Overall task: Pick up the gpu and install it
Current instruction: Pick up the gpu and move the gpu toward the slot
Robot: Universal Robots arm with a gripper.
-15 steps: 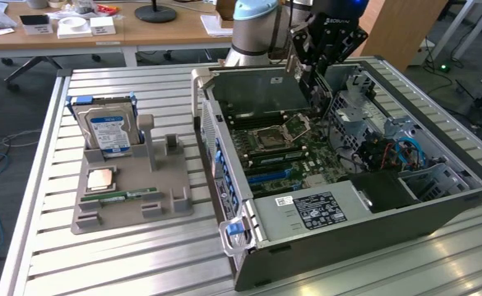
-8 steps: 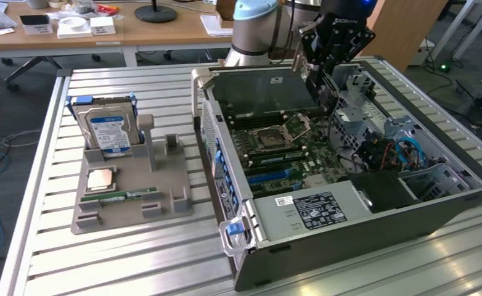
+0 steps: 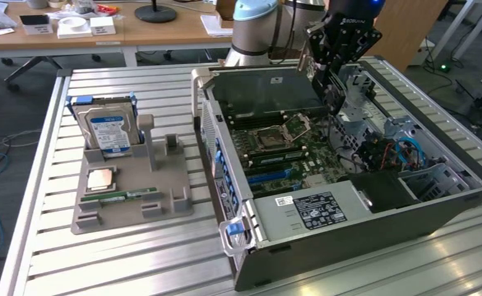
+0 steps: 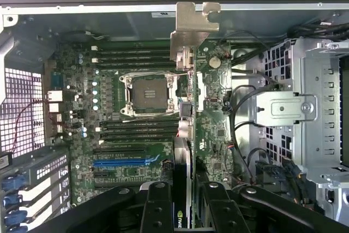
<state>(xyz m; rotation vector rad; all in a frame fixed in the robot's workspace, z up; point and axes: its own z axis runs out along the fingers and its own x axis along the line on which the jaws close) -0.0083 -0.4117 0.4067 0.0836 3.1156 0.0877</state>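
The end effector (image 3: pixel 337 58) is clamped on the gpu (image 3: pixel 336 98), pinching its upper edge so the card hangs on edge over the open computer case (image 3: pixel 307 213); this grip seems chosen to leave the lower side free to meet the motherboard (image 4: pixel 136 151). The case lies on its side on the desk (image 3: pixel 126 265), so the board faces up, and the card's metal bracket (image 4: pixel 191 25) points toward the case wall, clear of the blue slot (image 4: pixel 122 162), not seated

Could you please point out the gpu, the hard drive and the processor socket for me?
gpu (image 4: pixel 214 118): wrist view, on its green circuit-board back.
hard drive (image 3: pixel 111 132): exterior view, on its blue-white label.
processor socket (image 4: pixel 148 92): wrist view, on its metal centre.
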